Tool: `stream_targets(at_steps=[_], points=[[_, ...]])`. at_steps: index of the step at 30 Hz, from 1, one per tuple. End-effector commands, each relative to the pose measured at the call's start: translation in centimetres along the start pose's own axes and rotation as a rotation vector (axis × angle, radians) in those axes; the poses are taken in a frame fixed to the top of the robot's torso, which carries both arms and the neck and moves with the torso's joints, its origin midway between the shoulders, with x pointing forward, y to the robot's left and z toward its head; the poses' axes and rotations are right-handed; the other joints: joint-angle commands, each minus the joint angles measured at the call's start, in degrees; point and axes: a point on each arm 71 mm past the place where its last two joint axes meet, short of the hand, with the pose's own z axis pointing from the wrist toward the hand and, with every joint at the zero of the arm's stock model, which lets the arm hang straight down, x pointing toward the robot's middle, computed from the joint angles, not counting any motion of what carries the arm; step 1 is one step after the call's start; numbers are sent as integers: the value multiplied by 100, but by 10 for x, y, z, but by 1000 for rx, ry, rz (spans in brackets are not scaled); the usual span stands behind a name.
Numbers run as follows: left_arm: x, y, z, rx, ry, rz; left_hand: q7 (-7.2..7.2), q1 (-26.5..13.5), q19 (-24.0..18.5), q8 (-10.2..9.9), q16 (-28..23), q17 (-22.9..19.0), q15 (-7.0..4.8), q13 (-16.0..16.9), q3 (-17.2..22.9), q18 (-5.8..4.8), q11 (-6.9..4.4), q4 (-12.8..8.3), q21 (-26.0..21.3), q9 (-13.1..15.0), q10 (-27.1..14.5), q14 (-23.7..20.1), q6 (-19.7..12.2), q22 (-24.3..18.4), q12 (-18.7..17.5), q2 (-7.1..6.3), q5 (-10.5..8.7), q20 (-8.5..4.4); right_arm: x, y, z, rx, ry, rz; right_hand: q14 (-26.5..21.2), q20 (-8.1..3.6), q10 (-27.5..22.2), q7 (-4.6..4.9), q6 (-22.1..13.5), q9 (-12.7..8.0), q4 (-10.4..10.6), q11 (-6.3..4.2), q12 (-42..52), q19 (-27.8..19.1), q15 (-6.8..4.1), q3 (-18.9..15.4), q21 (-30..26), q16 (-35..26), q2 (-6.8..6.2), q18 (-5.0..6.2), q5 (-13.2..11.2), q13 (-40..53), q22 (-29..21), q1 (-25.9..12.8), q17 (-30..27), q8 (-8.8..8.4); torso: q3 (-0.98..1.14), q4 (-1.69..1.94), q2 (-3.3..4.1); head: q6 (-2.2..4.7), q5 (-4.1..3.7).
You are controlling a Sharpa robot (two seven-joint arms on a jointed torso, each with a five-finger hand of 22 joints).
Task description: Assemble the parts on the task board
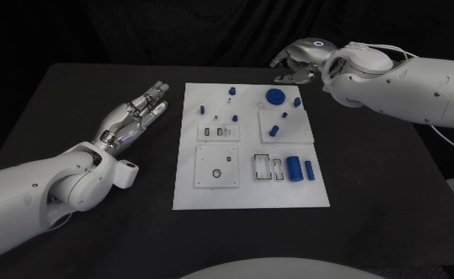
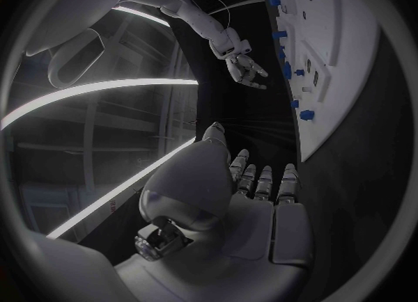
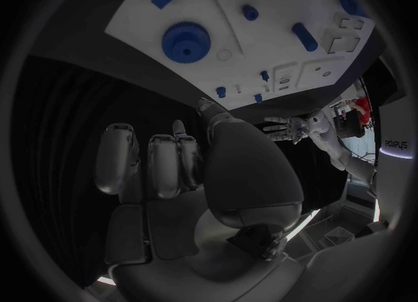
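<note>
We see the white task board (image 1: 250, 193) lying in the middle of the black table (image 1: 378, 180), its long axis running near to far, between our two hands. Our right hand (image 1: 301, 59) hovers just beyond the board's far right corner, empty with fingers loosely curled; the blue gear (image 1: 275, 97) lies just near and left of it, so this hand is the nearer one. Our left hand (image 1: 137, 116) hovers open and spread, empty, left of the board. We count one gear, two long blue cylinders (image 1: 301, 169) near right, and about six small blue pegs.
</note>
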Motion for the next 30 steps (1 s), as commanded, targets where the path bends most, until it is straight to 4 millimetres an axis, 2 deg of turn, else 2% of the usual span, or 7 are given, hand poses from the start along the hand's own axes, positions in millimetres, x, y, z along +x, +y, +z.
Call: stream_targets(at_steps=[1,5,6,12,19,23,30], points=[[2,-11,0,159,14,-14,2,66,6,1,-21,-6,61,-6,-3,88,25,-38,8,-7,0,-3,-18,6,-30,14,12,42,14,-12,-5,88,103,-8,628,-32,836,5,56,30,325,-51,925,514,-31,-144,791,971,-22,-246,-6,1522,959,-355,1642,-57,-3,-26,-3,-17,24],[2,-11,0,158,16,-16,1,69,7,2,-21,-6,67,-6,-2,87,25,-39,8,-7,-1,-3,-20,6,-29,14,12,48,23,-17,-7,107,128,-8,625,-41,836,-6,17,20,359,-62,925,527,-41,-165,808,968,-37,-250,-7,1522,979,-384,1635,-90,-6,-42,-3,-40,58],[2,-11,1,158,16,-16,1,69,7,2,-21,-6,67,-6,-2,87,25,-39,8,-7,-1,-3,-20,6,-29,14,12,48,25,-17,-7,109,132,-8,628,-42,836,-8,14,19,361,-64,925,544,-43,-166,827,971,-39,-256,-6,1522,996,-384,1642,-93,2,-45,4,-44,76],[2,-11,0,158,17,-17,1,71,7,1,-21,-6,72,-6,-1,87,25,-40,8,-7,-2,-3,-25,7,-30,14,12,52,32,-15,-8,106,148,-4,628,-55,836,-22,-5,15,374,-80,925,582,-59,-178,867,971,-57,-268,-5,1522,1037,-384,1642,-110,12,-33,7,-58,71],[2,-11,0,157,16,-17,0,74,7,1,-21,-6,77,-6,0,86,25,-41,8,-7,-2,-3,-27,6,-30,13,12,57,34,-13,-8,100,159,-3,628,-65,836,-22,20,22,387,-85,925,620,-68,-190,909,971,-71,-281,-6,1522,1076,-388,1642,-102,10,-23,13,-72,64],[2,-11,0,156,16,-17,0,75,7,1,-21,-6,78,-6,1,86,25,-42,8,-7,-2,-3,-25,6,-30,13,12,58,36,-13,-8,97,164,-2,628,-67,836,-21,31,26,395,-85,925,616,-69,-197,905,971,-82,-279,-6,1522,1074,-394,1642,-97,2,-17,8,-80,58],[2,-10,1,155,18,-18,0,75,7,1,-21,-6,78,-6,1,86,25,-42,8,-7,-2,-3,-25,6,-30,13,12,58,38,-9,-6,91,174,-1,628,-72,836,-12,149,77,345,-81,925,625,-69,-186,914,971,-126,-282,0,1522,1089,-283,1642,-41,-2,-26,3,-97,61]])
